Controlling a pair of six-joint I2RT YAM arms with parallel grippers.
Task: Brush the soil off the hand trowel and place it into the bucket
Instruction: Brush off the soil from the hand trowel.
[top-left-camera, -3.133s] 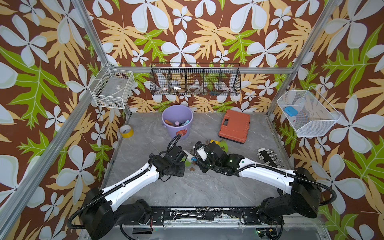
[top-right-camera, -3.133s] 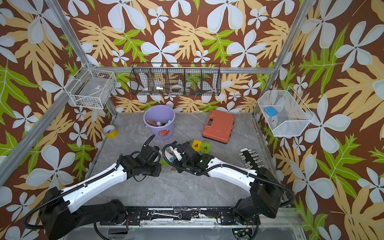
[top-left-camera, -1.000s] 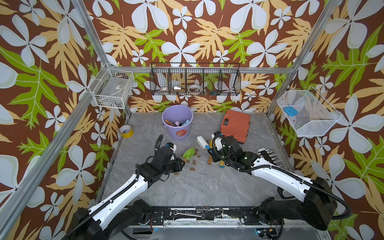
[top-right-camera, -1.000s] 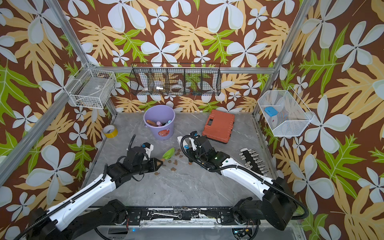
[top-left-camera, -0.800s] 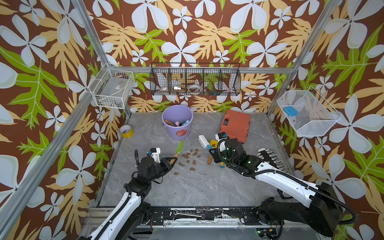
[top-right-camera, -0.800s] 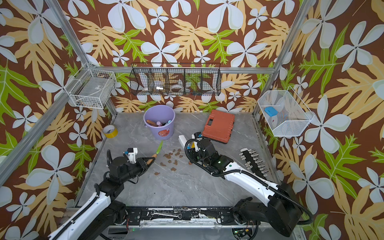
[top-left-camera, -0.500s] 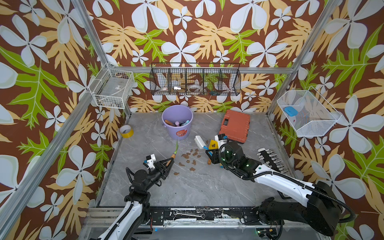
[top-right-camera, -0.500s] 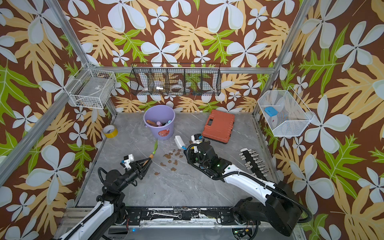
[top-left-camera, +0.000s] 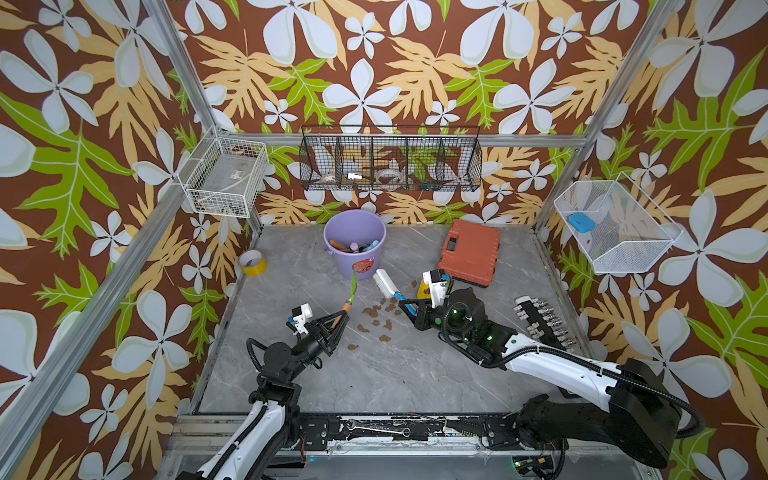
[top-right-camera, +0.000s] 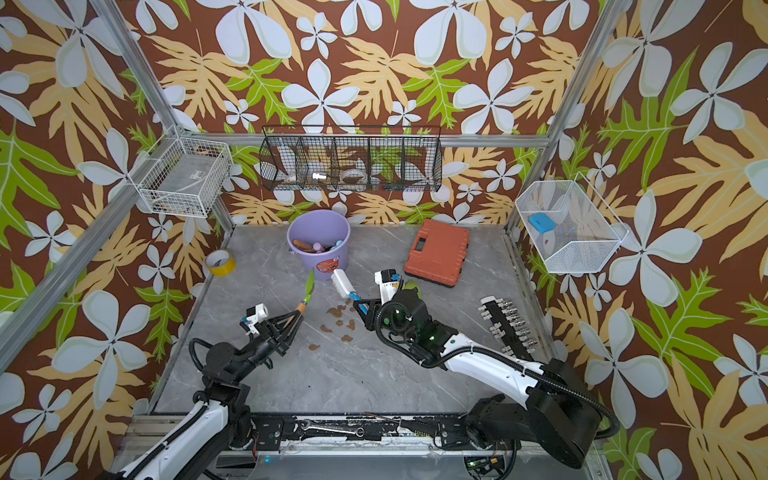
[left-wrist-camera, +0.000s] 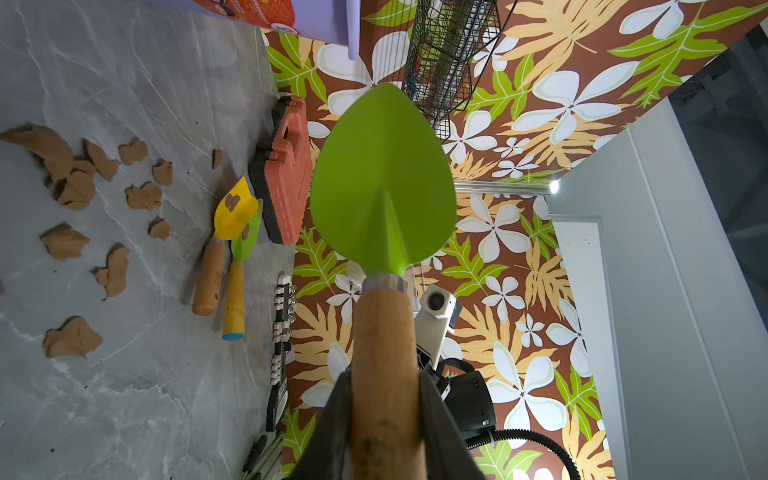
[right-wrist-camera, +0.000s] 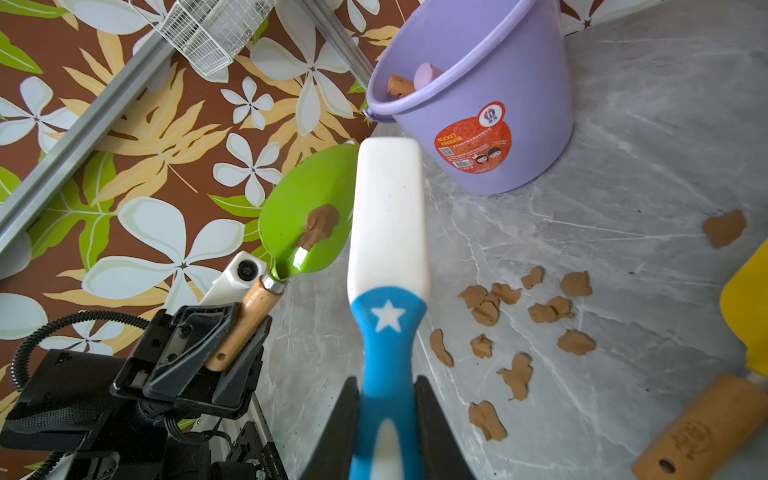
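Left gripper (top-left-camera: 338, 321): clamping the green hand trowel (top-left-camera: 353, 286) by its wooden handle.
Right gripper (top-left-camera: 409, 309): clamping the scrub brush (top-left-camera: 381, 281) by its blue handle.
Soil (top-left-camera: 376, 312): lying in clumps between them, one smear (right-wrist-camera: 320, 224) sticking to the blade.

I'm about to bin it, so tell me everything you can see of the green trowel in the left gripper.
The green trowel has a glossy leaf-shaped blade, a metal collar and a wooden handle with a hole near its end. The left gripper is shut on the handle, holding it off the table, blade edge-on in both top views and aimed towards the bucket. A brown soil smear clings to one face; the other looks clean. Nothing else touches it.
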